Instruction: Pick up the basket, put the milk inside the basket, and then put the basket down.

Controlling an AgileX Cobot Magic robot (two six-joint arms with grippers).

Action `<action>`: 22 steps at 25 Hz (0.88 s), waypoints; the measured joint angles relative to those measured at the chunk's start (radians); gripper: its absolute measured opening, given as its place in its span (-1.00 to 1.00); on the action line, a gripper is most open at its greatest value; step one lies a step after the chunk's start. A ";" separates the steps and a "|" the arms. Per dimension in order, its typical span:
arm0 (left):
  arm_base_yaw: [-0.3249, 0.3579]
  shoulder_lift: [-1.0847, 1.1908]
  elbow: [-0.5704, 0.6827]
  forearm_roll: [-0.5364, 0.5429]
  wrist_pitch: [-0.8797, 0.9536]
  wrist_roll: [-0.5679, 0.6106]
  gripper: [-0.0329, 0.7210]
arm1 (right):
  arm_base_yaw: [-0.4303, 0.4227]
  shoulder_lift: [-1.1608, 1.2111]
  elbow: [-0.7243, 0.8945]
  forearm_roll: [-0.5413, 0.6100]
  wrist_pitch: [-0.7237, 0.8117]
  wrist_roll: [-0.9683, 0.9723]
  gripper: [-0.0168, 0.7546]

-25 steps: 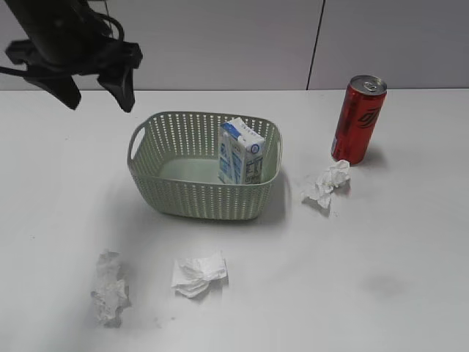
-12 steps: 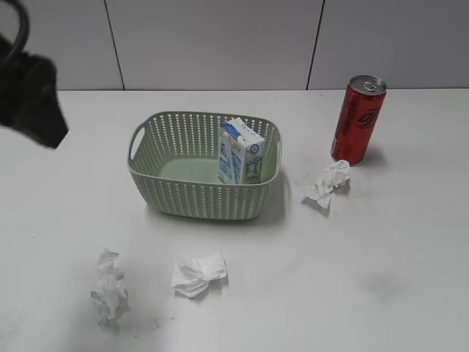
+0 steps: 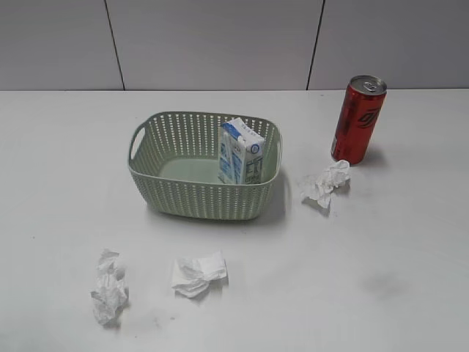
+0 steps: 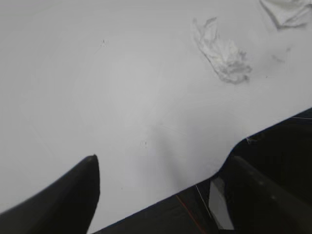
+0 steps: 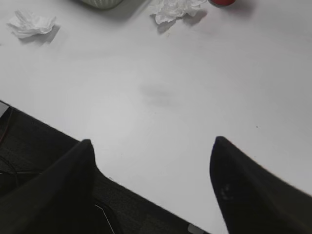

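Note:
The pale green basket (image 3: 192, 195) stands on the white table in the exterior view. The white and blue milk carton (image 3: 241, 152) stands upright inside it, against the right wall. A sliver of the basket shows at the top edge of the right wrist view (image 5: 101, 4). Neither arm shows in the exterior view. My left gripper (image 4: 163, 163) is open and empty above the table's front edge. My right gripper (image 5: 152, 146) is open and empty above the front edge too.
A tall red can (image 3: 357, 119) stands at the back right, its base showing in the right wrist view (image 5: 222, 2). Crumpled tissues lie beside the can (image 3: 326, 183), in front of the basket (image 3: 196, 273) and at the front left (image 3: 109, 287) (image 4: 222, 51).
The left arm, over the basket's left side a second ago, has drawn back to the left and left the exterior view. Basket and milk have not moved.

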 joint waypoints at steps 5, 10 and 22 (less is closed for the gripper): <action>0.000 -0.223 0.140 0.003 -0.054 0.068 0.65 | 0.000 0.000 0.000 0.000 0.000 0.000 0.47; 0.000 -0.352 0.179 -0.001 -0.056 0.111 0.65 | 0.000 0.000 0.002 0.000 0.000 0.000 0.47; 0.000 -0.379 0.179 -0.026 -0.056 0.148 0.64 | 0.000 0.000 0.002 0.000 0.000 0.000 0.47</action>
